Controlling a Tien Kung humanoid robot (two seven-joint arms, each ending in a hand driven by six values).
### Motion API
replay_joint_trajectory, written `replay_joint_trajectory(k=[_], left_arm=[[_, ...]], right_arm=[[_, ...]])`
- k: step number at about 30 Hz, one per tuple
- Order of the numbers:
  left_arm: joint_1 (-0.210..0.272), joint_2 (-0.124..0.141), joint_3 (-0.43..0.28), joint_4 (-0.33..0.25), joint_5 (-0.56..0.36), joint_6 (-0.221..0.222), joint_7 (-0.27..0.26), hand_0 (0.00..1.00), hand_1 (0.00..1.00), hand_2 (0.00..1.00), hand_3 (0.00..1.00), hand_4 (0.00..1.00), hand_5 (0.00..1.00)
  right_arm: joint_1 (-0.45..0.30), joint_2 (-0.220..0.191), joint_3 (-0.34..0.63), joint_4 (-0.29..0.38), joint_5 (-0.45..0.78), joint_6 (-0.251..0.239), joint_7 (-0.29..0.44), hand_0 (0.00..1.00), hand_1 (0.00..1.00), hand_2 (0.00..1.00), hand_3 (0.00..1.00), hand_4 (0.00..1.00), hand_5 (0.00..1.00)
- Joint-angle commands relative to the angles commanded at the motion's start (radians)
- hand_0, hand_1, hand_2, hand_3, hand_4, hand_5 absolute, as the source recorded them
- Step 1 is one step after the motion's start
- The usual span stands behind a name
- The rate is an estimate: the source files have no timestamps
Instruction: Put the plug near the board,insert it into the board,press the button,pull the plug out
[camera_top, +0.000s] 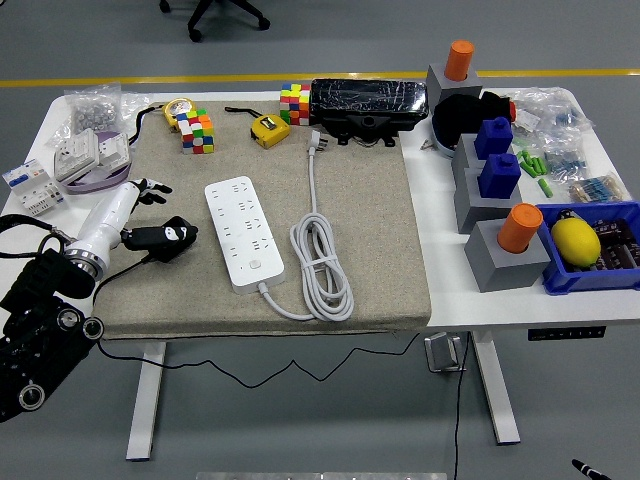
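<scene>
A white power strip (243, 232) lies on the beige mat (370, 230), with its round button (256, 265) at the near end. Its white cable (320, 265) is coiled just to the right and runs up to the white plug (316, 142), which lies loose on the mat at the back, apart from the strip. My left hand (162, 236) rests on the mat a little left of the strip, black fingers relaxed and empty, below a white forearm (108, 222). The right arm is out of sight.
Two colourful cubes (195, 130) (293, 103), a yellow tape measure (268, 130) and a black box (368, 105) line the mat's far edge. Grey blocks with orange cylinders (519, 227) and blue pieces (497, 175) stand right, beside a blue bin (560, 280) holding a lemon. White parts (85, 160) sit far left.
</scene>
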Motion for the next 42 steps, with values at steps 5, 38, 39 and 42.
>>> replay_joint_trajectory(k=[5,38,39,42], left_arm=[[-0.011,-0.003,0.009,0.026,0.015,-0.019,0.024,0.759,0.742,0.71,0.751,0.998,0.401],[-0.069,-0.018,0.065,0.085,0.011,-0.042,0.072,0.429,0.428,0.471,0.519,0.7,0.002],[-0.068,-0.017,0.065,0.082,0.011,-0.041,0.071,0.429,0.428,0.471,0.519,0.7,0.002],[-0.067,-0.015,0.067,0.069,0.012,-0.034,0.06,0.414,0.425,0.461,0.521,0.67,0.002]], right_arm=[[-0.001,0.001,-0.002,-0.001,0.001,0.0,0.0,0.655,0.656,0.661,0.572,0.991,0.56],[0.001,-0.004,-0.014,-0.001,0.004,-0.004,0.004,0.653,0.656,0.66,0.572,0.991,0.559],[0.001,-0.004,-0.013,-0.001,0.004,-0.004,0.004,0.653,0.656,0.66,0.572,0.991,0.559],[0.001,-0.005,-0.013,-0.001,0.004,-0.005,0.004,0.652,0.656,0.66,0.572,0.991,0.559]])
